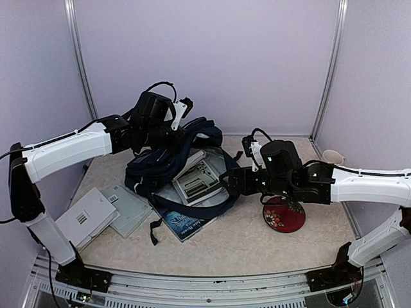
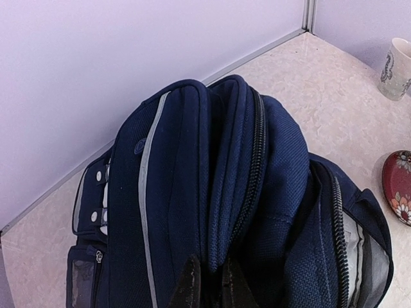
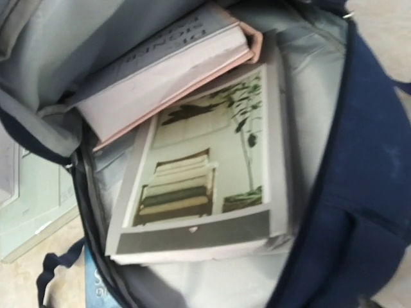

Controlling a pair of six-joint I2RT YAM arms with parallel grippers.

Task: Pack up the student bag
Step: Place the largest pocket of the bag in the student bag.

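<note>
centrally on the worktop (image 1: 257, 247), the navy student bag (image 1: 164, 160) lies with its mouth open toward the right arm. the left end effector (image 2: 210, 289) is clamped on a fold at the bag's top. the right end effector (image 1: 230, 182), jaws spread wide, sits at the opening, where a photo-covered book (image 3: 199, 173) and a pink-edged book (image 3: 167, 70) lie inside.
</note>
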